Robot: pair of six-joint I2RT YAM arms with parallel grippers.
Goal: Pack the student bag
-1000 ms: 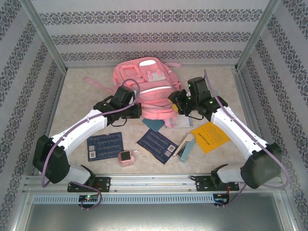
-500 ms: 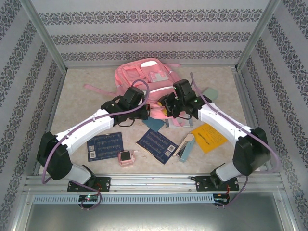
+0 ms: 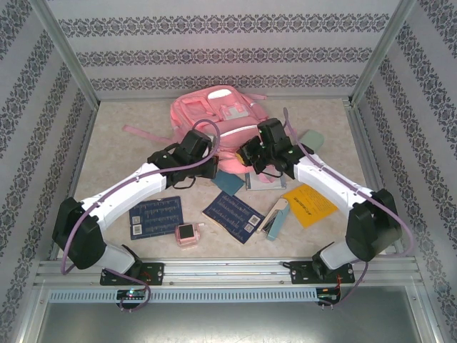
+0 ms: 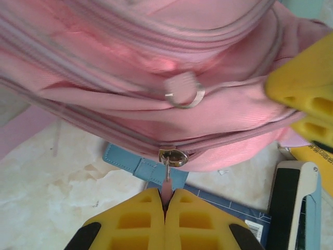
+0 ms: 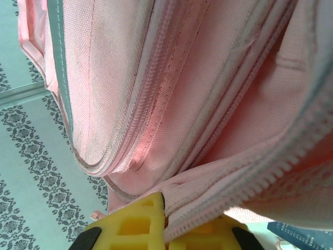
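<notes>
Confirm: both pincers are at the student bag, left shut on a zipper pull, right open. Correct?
No: the right pincer is shut, pinching fabric of the student bag beside a zipper, as the right wrist view shows. The left pincer is shut on the zipper pull.

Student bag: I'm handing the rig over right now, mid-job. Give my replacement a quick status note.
Left gripper: jaws shut on the zipper pull at the student bag's near edge.
Right gripper: jaws shut on the bag's fabric beside a zipper.
Bag lies far-centre on the table; stapler, yellow booklet, left blue card, right blue card and pink gadget lie loose in front.
Done: both grips set. Left: unzip, load items, close.
</notes>
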